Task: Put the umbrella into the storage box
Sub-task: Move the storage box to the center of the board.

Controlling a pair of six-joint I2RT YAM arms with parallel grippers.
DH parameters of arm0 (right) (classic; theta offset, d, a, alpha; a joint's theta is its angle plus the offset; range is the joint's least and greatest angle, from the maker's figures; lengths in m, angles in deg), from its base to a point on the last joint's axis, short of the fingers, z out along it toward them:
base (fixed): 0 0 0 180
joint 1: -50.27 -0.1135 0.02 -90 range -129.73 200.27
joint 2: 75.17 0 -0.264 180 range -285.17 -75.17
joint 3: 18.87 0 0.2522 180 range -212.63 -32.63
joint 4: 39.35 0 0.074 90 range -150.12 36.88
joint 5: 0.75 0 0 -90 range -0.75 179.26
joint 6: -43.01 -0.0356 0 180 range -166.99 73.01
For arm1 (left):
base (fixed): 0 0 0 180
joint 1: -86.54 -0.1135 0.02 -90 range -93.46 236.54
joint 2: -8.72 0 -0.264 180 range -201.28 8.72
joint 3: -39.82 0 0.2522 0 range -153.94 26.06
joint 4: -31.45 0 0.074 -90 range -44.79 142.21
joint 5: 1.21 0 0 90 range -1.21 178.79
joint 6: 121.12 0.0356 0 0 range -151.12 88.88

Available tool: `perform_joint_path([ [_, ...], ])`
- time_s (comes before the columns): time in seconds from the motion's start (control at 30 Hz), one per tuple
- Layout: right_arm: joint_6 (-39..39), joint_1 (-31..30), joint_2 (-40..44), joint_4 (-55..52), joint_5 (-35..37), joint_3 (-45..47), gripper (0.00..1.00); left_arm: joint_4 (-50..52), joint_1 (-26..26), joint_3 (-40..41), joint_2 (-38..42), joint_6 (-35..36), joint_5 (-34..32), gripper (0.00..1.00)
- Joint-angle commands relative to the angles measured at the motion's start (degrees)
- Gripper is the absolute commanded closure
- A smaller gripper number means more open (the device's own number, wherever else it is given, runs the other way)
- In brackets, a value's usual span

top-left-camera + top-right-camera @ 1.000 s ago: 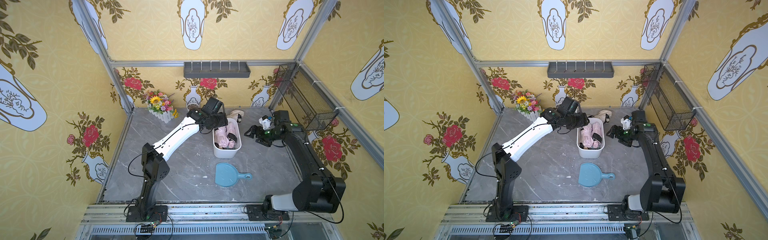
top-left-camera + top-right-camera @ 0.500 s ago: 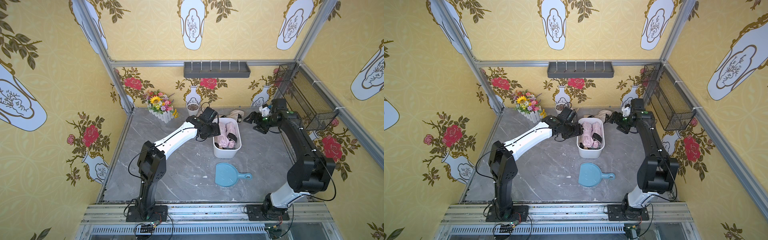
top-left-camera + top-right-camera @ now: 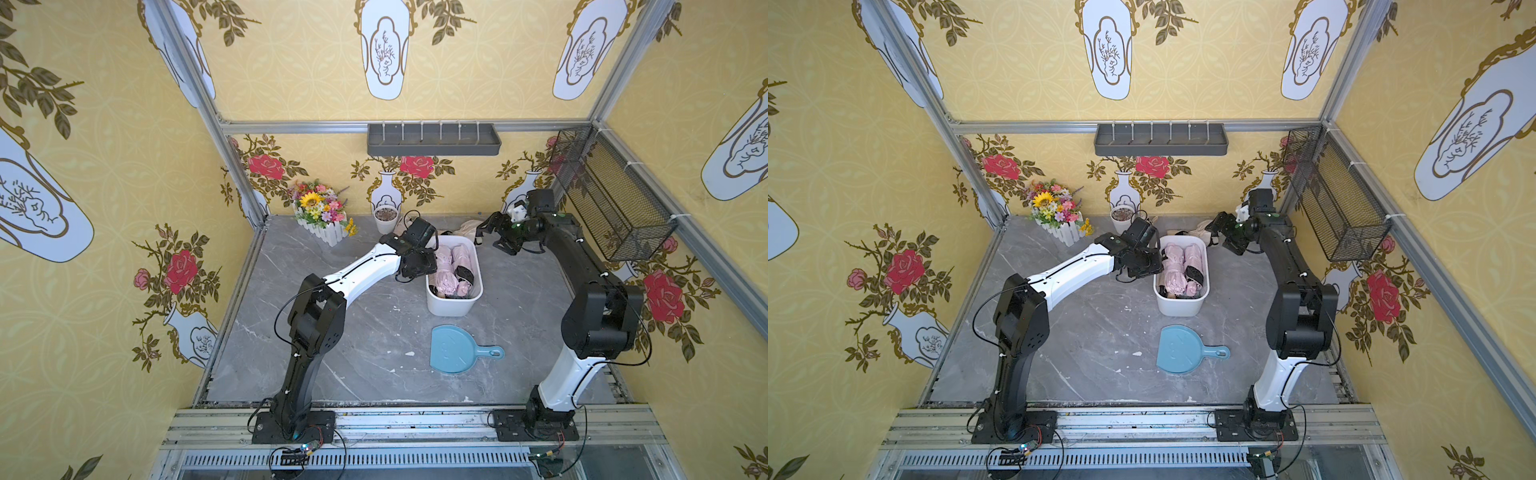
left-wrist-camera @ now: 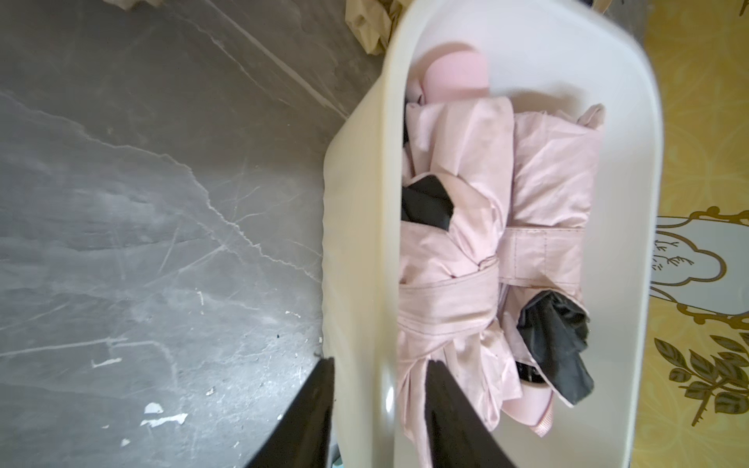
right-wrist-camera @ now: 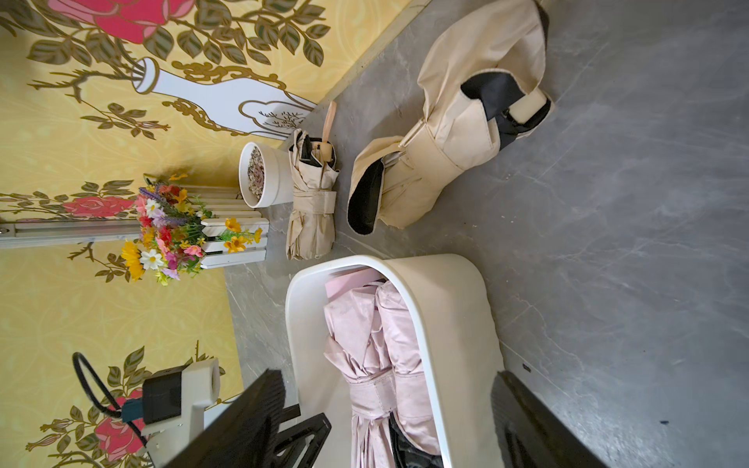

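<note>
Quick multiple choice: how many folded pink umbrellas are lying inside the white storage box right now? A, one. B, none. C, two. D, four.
C: the left wrist view shows two pink umbrellas lying side by side inside the storage box, each wrapped with its own strap.

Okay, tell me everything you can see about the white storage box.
The storage box is a white, smooth, plastic-looking rectangular tub with rounded corners and a rolled rim. It sits upright on the grey marble-look tabletop, beyond the blue dustpan. Two folded pink umbrellas lie side by side inside, strapped shut, with black lining showing. In the left wrist view the left gripper straddles its side wall, one finger outside, one inside. The right gripper hangs open beside its far end.
</note>
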Motion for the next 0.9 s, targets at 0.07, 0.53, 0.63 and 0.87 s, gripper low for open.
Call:
perform_joint_path([
  [0.07, -0.6, -1.0, -0.2, 2.9, 0.9, 0.3, 0.16, 0.9, 0.0, -0.8, -1.6, 1.5, -0.8, 0.79],
  [0.53, 1.1, -1.4, 0.7, 1.7, 1.2, 1.4, 0.16, 3.9, -1.1, -3.2, -0.4, 3.6, -4.1, 1.00],
  [0.63, 1.2, -1.5, 0.8, 1.7, 1.2, 2.0, 0.16, 5.3, -1.9, -2.7, 1.9, 3.5, -5.5, 1.00],
  [0.87, -1.9, -2.0, -2.0, 3.6, 4.1, 1.1, 0.16, 5.7, -4.5, 7.2, 12.5, 5.0, -7.3, 1.00],
])
